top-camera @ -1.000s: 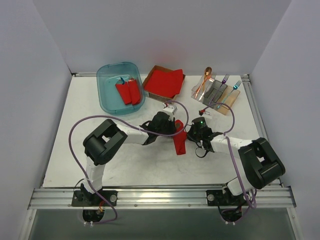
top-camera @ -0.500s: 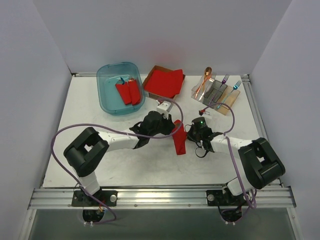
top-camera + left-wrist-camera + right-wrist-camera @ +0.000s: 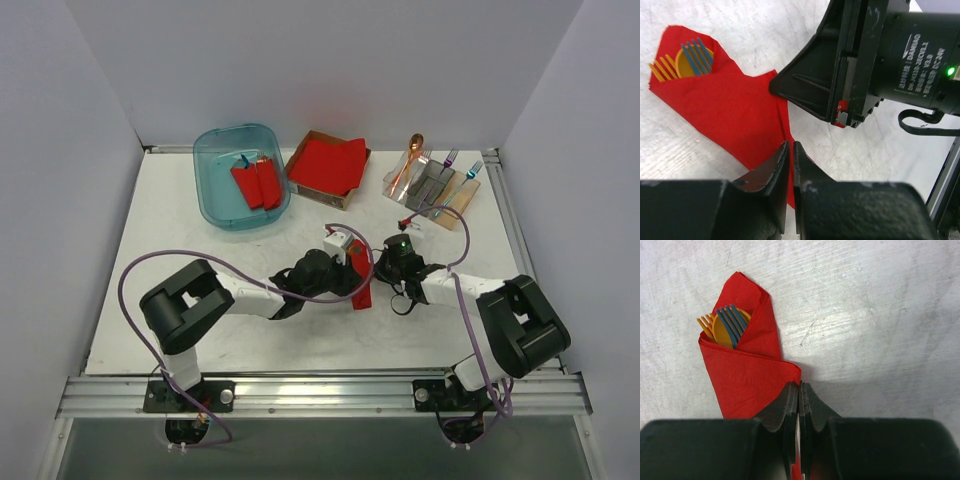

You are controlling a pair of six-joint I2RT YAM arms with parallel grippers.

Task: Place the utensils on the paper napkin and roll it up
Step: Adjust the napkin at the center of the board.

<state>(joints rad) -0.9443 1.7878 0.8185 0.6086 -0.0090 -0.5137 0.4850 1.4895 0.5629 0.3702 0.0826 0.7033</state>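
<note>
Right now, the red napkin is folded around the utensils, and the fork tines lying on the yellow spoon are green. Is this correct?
Not quite. The paper napkin is folded around the utensils, but the fork tines lying on the yellow spoon are blue, not green. The right wrist view shows this plainly.

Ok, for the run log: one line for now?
napkin: wraps utensils | right gripper: shut on napkin | left gripper: at napkin edge, grip unclear
</note>
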